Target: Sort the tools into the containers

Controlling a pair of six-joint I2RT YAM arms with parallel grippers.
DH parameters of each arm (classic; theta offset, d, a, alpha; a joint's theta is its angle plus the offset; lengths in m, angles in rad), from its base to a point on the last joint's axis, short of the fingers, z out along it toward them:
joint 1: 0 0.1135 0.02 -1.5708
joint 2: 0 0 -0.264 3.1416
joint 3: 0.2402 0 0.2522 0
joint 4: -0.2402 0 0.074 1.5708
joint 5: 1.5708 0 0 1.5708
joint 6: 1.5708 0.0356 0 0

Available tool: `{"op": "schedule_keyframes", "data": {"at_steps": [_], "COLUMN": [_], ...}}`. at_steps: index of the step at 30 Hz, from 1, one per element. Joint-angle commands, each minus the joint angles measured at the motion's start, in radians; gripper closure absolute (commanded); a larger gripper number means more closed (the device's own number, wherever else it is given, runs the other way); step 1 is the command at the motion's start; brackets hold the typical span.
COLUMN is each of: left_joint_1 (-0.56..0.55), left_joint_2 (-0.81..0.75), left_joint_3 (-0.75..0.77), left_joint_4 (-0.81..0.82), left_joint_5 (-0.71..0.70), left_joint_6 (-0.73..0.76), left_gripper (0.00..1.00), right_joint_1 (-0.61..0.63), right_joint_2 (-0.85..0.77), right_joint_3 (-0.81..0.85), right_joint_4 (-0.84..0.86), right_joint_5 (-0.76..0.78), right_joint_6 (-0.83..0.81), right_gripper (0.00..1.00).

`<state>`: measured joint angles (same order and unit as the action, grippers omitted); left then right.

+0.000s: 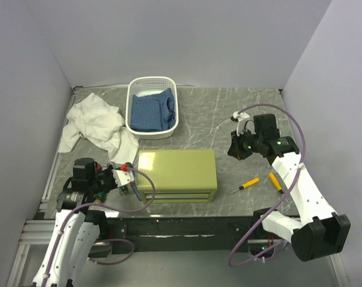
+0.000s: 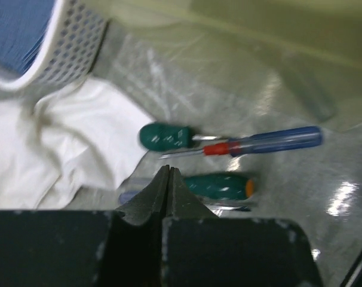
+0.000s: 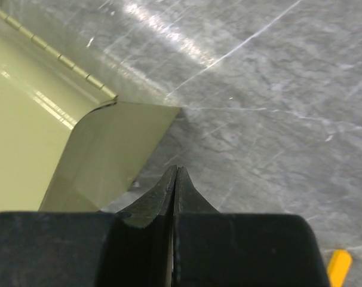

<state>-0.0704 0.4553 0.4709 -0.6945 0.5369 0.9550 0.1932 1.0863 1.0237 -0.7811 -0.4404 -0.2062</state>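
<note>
The olive-green drawer chest (image 1: 176,174) stands at the front middle of the table, drawers shut. The white perforated basket (image 1: 152,106) with blue fabric stands behind it. My left gripper (image 1: 128,179) is shut and empty, low by the chest's left side. In the left wrist view its tip (image 2: 169,173) hovers over several screwdrivers: a green-handled one (image 2: 166,136), a blue-handled one (image 2: 276,141) and a green one with an orange end (image 2: 220,186). My right gripper (image 1: 232,149) is shut and empty, right of the chest (image 3: 49,131). A yellow screwdriver (image 1: 247,185) and an orange-yellow tool (image 1: 276,182) lie below it.
A crumpled white cloth (image 1: 97,125) lies at the back left, its edge (image 2: 61,149) reaching the screwdrivers. The basket's corner (image 2: 55,48) shows in the left wrist view. Grey walls close in the table on three sides.
</note>
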Motion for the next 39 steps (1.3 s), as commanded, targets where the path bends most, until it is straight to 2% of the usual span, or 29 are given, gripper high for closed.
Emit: {"op": "schedule_keyframes", "data": {"at_steps": [1,5,8,11,12,13,17,21,25,28,34,37,39], "left_joint_1": [0.003,0.003,-0.011,-0.090,-0.150,-0.173,-0.213,-0.296,-0.357,-0.408,-0.479,-0.482,-0.477], "left_joint_2": [0.117,0.314,0.431,0.439,0.439,0.438,0.554,0.632,0.753,0.865,1.100,1.168,1.148], "left_joint_3": [0.070,0.172,0.233,0.268,0.279,0.281,0.320,0.342,0.397,0.486,0.721,0.805,0.808], "left_joint_4": [-0.036,-0.036,-0.016,0.032,0.091,0.131,0.254,0.436,0.613,0.670,0.682,0.717,0.751], "left_joint_5": [0.267,0.402,0.451,0.442,0.437,0.436,0.488,0.466,0.446,0.445,0.439,0.301,0.093], "left_joint_6": [0.084,-0.008,-0.064,-0.111,-0.130,-0.216,-0.370,-0.496,-0.660,-0.714,-0.783,-0.878,-0.918], "left_gripper": [0.93,0.88,0.90,0.96,0.97,0.99,0.99,0.99,0.99,0.99,0.99,0.99,0.99], "right_joint_1": [0.005,0.005,0.005,0.003,0.003,0.005,-0.001,-0.001,-0.001,-0.015,-0.089,-0.138,-0.152], "right_joint_2": [-0.014,-0.035,-0.039,-0.077,-0.081,-0.071,-0.022,0.041,0.073,0.095,0.122,0.123,0.109], "right_joint_3": [-0.016,-0.051,-0.071,-0.091,-0.094,-0.093,-0.051,-0.008,0.038,0.062,0.096,0.108,0.113], "right_joint_4": [-0.027,-0.041,-0.058,-0.023,-0.017,-0.029,-0.063,-0.069,-0.009,-0.001,-0.018,-0.006,0.005], "right_joint_5": [-0.101,-0.161,-0.220,-0.201,-0.221,-0.237,-0.302,-0.369,-0.362,-0.348,-0.310,-0.290,-0.262], "right_joint_6": [0.005,0.004,0.008,0.016,0.028,0.018,-0.005,-0.053,-0.015,-0.010,-0.024,-0.009,-0.015], "right_gripper": [1.00,1.00,1.00,1.00,1.00,1.00,1.00,1.00,1.00,1.00,1.00,1.00,1.00]}}
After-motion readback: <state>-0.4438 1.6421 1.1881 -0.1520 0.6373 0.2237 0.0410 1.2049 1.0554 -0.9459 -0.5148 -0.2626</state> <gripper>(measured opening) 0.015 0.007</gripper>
